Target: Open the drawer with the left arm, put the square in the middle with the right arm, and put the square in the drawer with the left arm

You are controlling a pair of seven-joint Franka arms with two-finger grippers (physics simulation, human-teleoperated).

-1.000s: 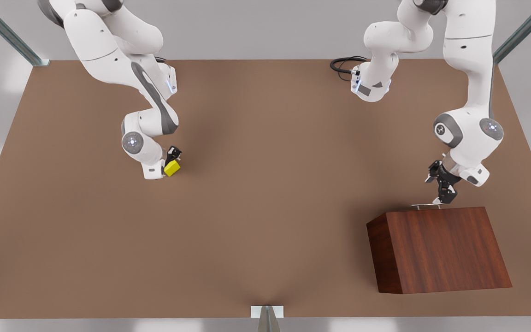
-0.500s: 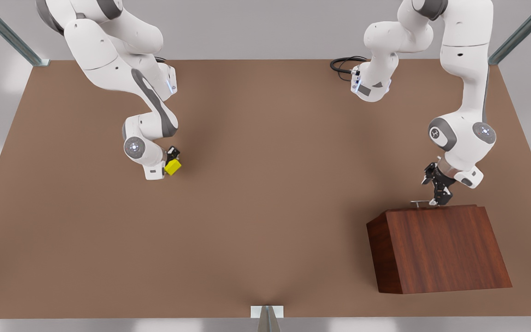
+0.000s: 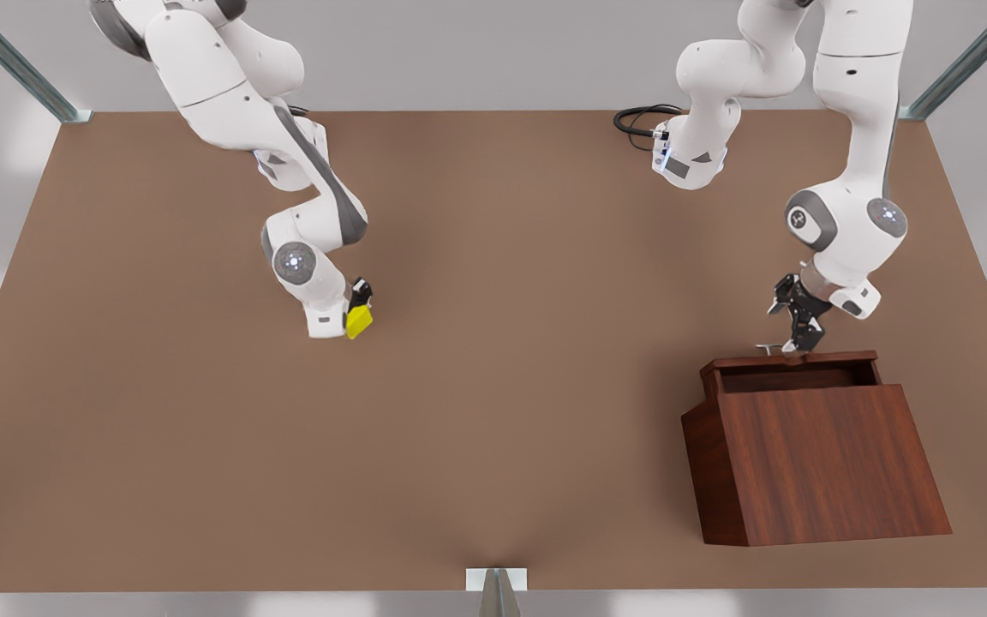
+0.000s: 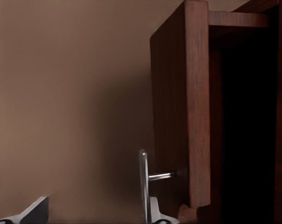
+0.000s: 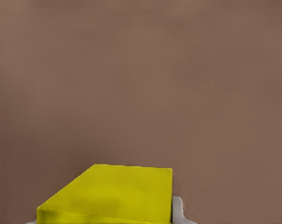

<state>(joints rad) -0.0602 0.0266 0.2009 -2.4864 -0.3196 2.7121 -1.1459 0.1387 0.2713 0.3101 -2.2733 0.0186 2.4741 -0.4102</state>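
You have two steps running at once. Your left tool [image 3: 793, 330], at the front view's right, is at the small silver handle [image 3: 769, 348] of the drawer [image 3: 789, 370]; the left wrist view shows one fingertip [image 4: 156, 211] against the handle bar [image 4: 143, 179] and the other fingertip [image 4: 34, 210] standing well off to the side, so the handle looks hooked rather than clamped, and I cannot tell from this whether the fingers are shut on it; the drawer stands partly out of the cabinet [image 3: 815, 463], its dark hollow showing just beyond the sloped top. Judge the opening as under way but not finished; the gap looks narrow for dropping a cube in, so pull further, straight along the slide, and watch that the bar does not slip off the finger.

Your right tool [image 3: 358, 310], at the front view's left, is gripping the square [image 3: 359, 322]; the yellow cube sits between its fingers, tilted, lifted off the surface [image 3: 493, 386], with bare brown top ahead of it in the right wrist view [image 5: 113, 196]. The cube is well apart from the cabinet; next, carry it on toward the middle of the surface, lower it until it rests flat, then release and clear out, so the left arm can reach it once the drawer is open.
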